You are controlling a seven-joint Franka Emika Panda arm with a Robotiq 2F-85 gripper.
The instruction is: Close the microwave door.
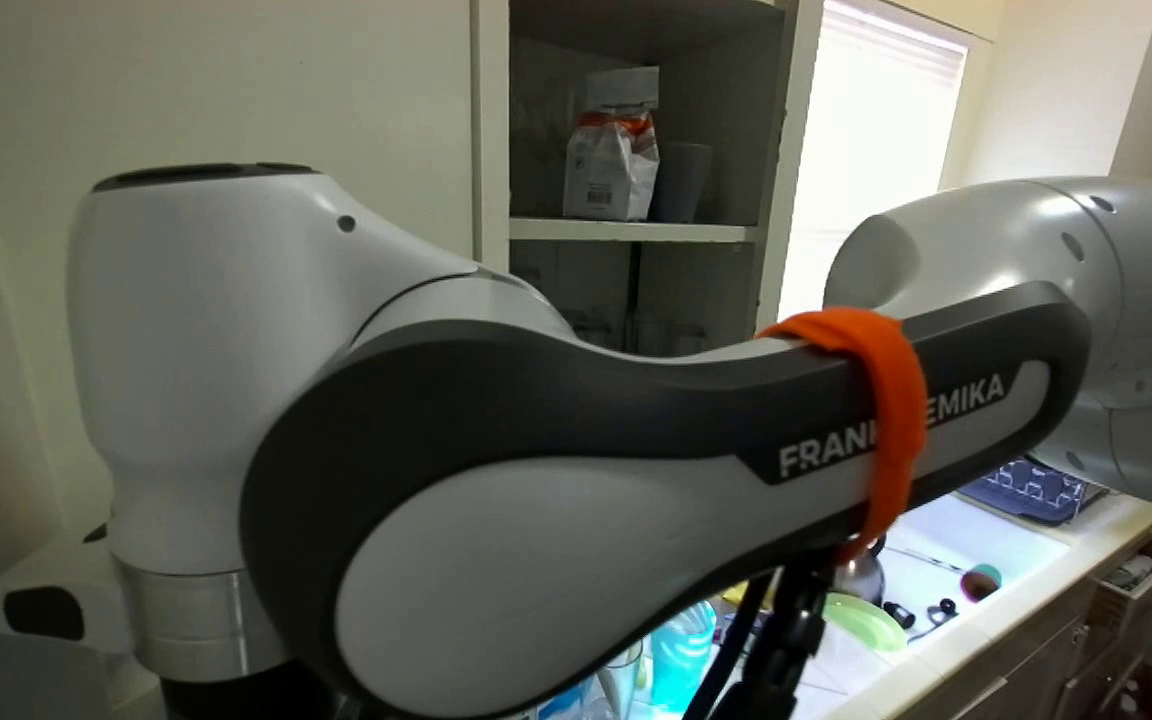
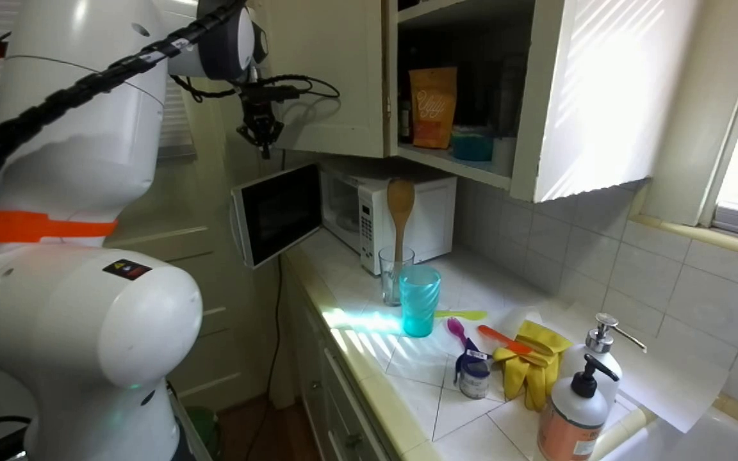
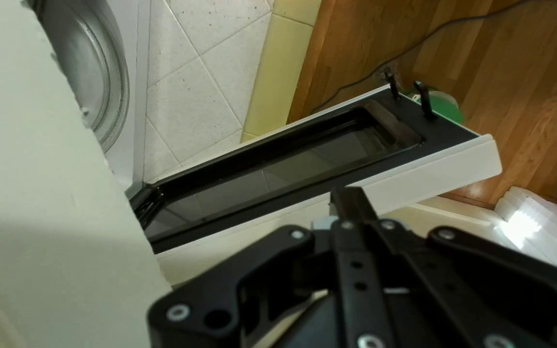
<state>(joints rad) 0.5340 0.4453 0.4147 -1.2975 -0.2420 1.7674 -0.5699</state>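
Note:
The white microwave (image 2: 430, 214) stands on the counter in an exterior view, under the cupboard. Its door (image 2: 282, 214), with a black window and white frame, is swung wide open past the counter's end. In the wrist view the door (image 3: 302, 166) runs across the middle, its inner face and two latch hooks showing; the turntable (image 3: 90, 72) shows at the upper left. My gripper (image 2: 266, 153) points down, above the door's top edge with a small gap. In the wrist view the gripper (image 3: 353, 203) has its fingers together with nothing between them. In an exterior view the gripper is out of the picture.
An open cupboard door (image 2: 337, 96) hangs close beside the gripper; its pale edge (image 3: 51, 217) fills the left of the wrist view. A glass with a wooden spoon (image 2: 401, 205) and a teal cup (image 2: 419, 304) stand before the microwave. A cable (image 2: 273, 358) hangs below the door.

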